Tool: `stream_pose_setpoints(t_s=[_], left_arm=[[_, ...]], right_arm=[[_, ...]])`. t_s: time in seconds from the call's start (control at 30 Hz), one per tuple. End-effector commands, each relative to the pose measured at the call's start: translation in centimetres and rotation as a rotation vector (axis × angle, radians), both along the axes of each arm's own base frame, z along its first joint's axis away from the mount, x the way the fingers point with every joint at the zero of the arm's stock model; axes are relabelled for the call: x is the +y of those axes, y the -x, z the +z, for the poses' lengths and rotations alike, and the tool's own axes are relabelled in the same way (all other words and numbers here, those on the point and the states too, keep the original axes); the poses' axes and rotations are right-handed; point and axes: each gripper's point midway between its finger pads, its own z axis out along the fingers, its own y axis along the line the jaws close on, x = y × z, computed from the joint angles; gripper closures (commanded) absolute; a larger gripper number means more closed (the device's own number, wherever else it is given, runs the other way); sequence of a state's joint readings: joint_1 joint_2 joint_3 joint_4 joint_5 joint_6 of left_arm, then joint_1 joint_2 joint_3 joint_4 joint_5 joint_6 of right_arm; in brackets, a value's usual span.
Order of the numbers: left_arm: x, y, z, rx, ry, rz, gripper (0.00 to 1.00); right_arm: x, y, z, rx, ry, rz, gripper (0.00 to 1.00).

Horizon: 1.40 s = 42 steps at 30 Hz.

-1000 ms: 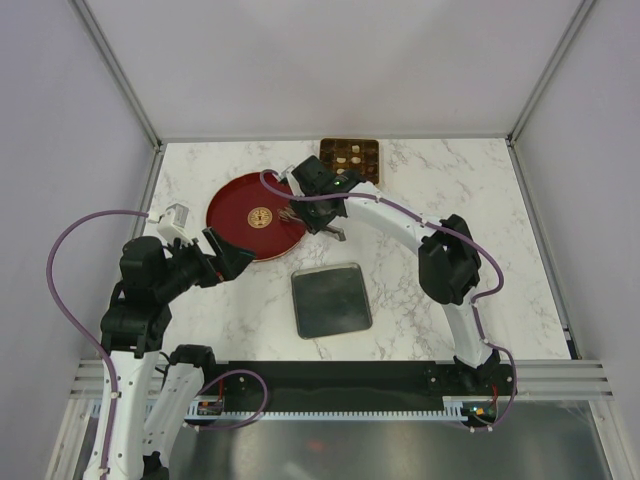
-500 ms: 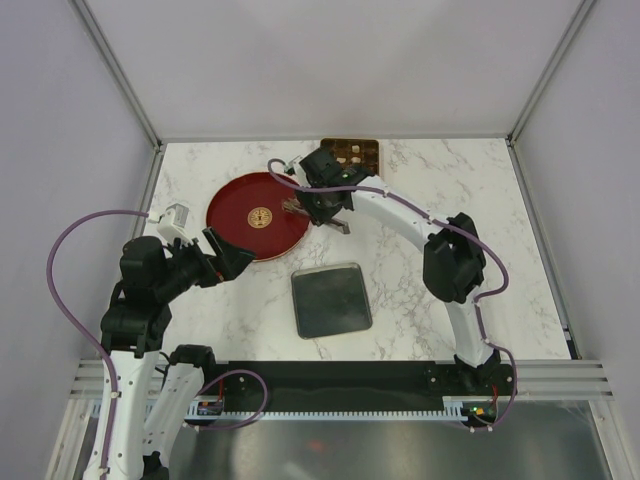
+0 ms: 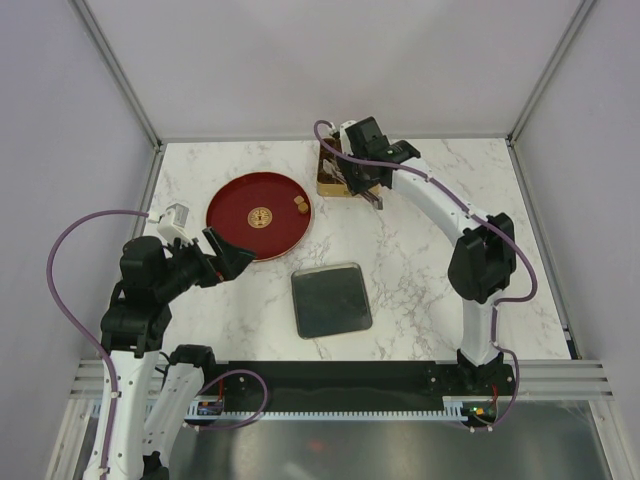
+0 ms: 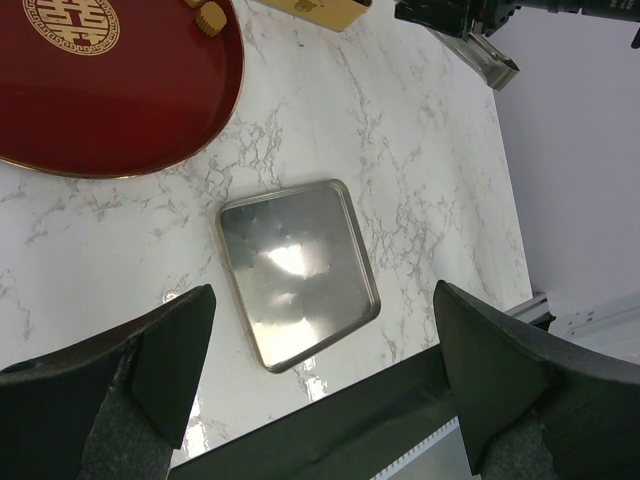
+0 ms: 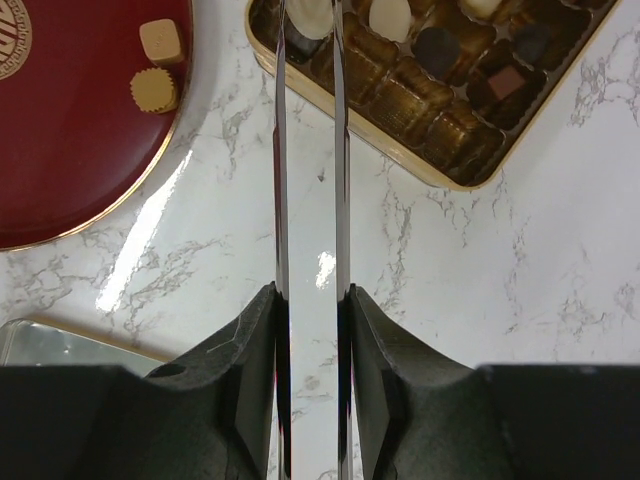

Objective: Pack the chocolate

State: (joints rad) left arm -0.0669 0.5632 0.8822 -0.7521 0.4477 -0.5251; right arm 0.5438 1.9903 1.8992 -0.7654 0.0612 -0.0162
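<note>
Pale, matt walls [image 3: 300,60] and aluminium posts [image 3: 120,70] enclose a table [image 3: 410,310] of glossy white marble with grey veins.

The dish [image 3: 240,200] is the largest thing on it, towards the far left corner. It is round, shallow, lacquer-red and shiny, with a thin gold rim and a gold emblem [image 3: 264,215] at its centre. A square steel tray [image 3: 331,300] with rounded corners and a low lip lies at the middle of the near edge, its dull metal catching a patch of light. A gold-rimmed box [image 5: 400,150] stands at the middle of the far edge, lined with a brown moulded insert of small cups (largely hidden by the arm from above).

The left gripper [image 3: 225,252] hangs over the left edge just short of the dish, its black jaws spread wide with nothing between them. The right gripper [image 5: 310,12] hangs over the box's near edge. Its long, thin metal blades [image 5: 281,200] stand close together, clamped on a cream piece [image 5: 306,22] at their tips.

The rest of the chocolate [image 5: 154,90] is split. Two light brown pieces, one round and ridged, one squarish, lie on the dish by its right rim. Dark, brown and cream ones fill some cups of the box.
</note>
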Motion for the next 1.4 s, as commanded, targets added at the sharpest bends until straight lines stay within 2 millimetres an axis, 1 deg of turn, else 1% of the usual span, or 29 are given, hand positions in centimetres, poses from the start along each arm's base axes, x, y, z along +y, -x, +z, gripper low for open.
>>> stream_pose_setpoints(t_s=[0.0,0.2,0.57,1.07,1.23,1.37], left_arm=[[-0.1,-0.4,1.3,-0.056,-0.002,-0.015,0.02],[-0.1,-0.4,1.2,-0.055,-0.002,-0.015,0.02],[-0.1,-0.4,1.0,-0.05,-0.003,-0.013,0.02],[-0.1,-0.4,0.9,-0.048,0.0,-0.011,0.02],[-0.1,-0.4,0.9,-0.048,0.0,-0.01,0.02],[-0.1,-0.4,1.0,-0.049,0.001,-0.009,0.02]], right_arm=[[-1.3,-0.4,1.1,-0.048,0.02,-0.059,0.62],[-2.1,-0.8,0.1,-0.035,0.039,-0.081,0.62],[-3.0,-1.4,-1.1,-0.033,0.074,-0.107,0.6],[-2.6,-1.0,-2.4,-0.001,0.064,-0.093,0.58],[-2.5,-1.1,-2.5,0.0,0.062,-0.092,0.55],[-2.6,-1.3,-2.2,-0.009,0.063,-0.095,0.53]])
